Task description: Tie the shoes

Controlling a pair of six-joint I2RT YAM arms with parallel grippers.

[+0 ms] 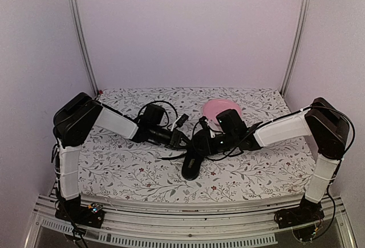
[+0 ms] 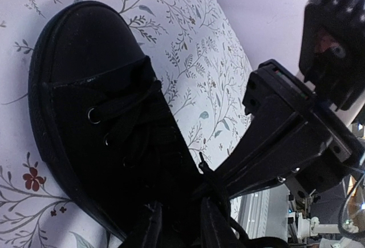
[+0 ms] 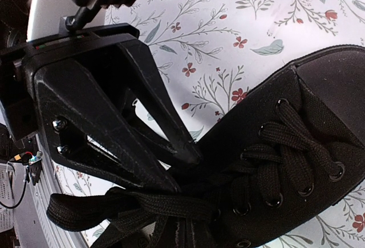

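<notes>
The black shoe (image 1: 191, 167) lies mid-table with its toe toward the back edge. It also shows in the left wrist view (image 2: 97, 117) and the right wrist view (image 3: 296, 162). Both grippers meet over its lace area. My left gripper (image 1: 183, 140) (image 2: 181, 214) has its fingers a little apart over the upper laces; the right wrist view shows the gap at its tips (image 3: 182, 169). My right gripper (image 1: 197, 145) (image 3: 179, 234) is shut on the black laces (image 3: 142, 202). In the left wrist view its fingers (image 2: 256, 157) taper to a lace bunch (image 2: 206, 171).
A pink plate (image 1: 214, 109) sits just behind the right gripper. The floral tablecloth (image 1: 131, 168) covers the table. Metal frame posts (image 1: 82, 37) stand at the back corners. A rail (image 1: 188, 225) runs along the near edge.
</notes>
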